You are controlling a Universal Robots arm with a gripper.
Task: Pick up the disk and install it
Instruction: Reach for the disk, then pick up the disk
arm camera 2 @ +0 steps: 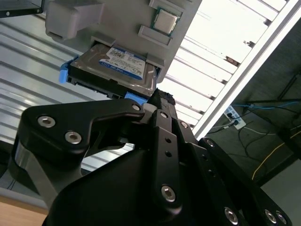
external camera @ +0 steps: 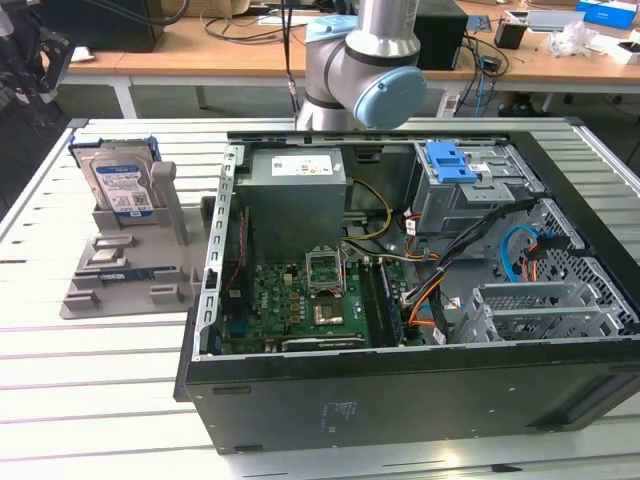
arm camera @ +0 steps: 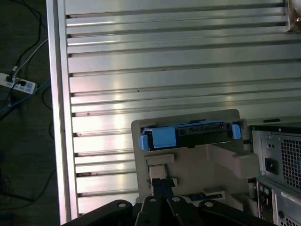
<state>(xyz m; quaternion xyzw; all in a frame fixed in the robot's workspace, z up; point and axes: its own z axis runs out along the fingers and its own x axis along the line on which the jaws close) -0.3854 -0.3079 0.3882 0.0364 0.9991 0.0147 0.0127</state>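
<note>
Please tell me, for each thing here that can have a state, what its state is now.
disk: stands upright in the grey holder, not gripped.
pincer: shut, empty, apart from the disk.
computer case: open on top, inside exposed.

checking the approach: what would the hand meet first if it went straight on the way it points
Probably the disk, at its blue-railed edge in the grey holder, just ahead of the hand; depth unclear.
</note>
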